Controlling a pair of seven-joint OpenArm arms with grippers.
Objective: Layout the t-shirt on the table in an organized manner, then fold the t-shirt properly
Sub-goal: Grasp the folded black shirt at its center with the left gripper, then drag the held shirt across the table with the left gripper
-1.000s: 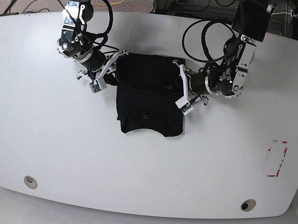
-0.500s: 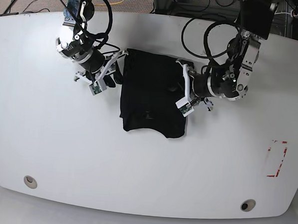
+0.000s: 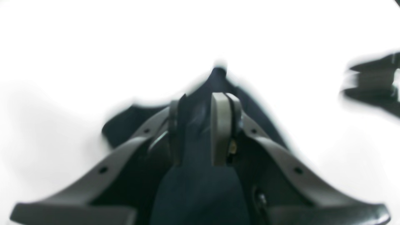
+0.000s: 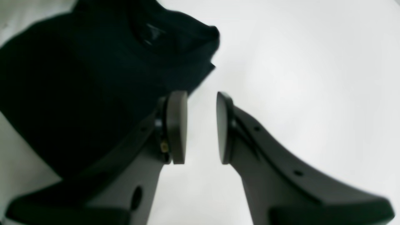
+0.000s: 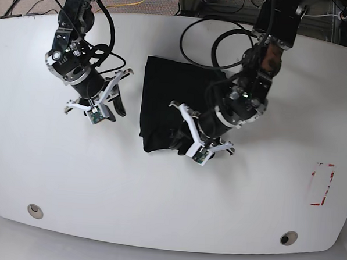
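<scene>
My left gripper (image 3: 198,129) is parted, with nothing gripped; my right gripper (image 4: 201,128) gapes, empty. The soft black t-shirt (image 5: 169,95) lies on the glossy white table (image 5: 101,184).

base looks down from above; both wrist views sit closer, facing downward.

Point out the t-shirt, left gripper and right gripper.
T-shirt (image 5: 167,86): base view, upper body of the dark fabric.
Left gripper (image 3: 198,129): left wrist view, midway between fingertips.
Right gripper (image 4: 202,128): right wrist view, midway between fingertips.
</scene>
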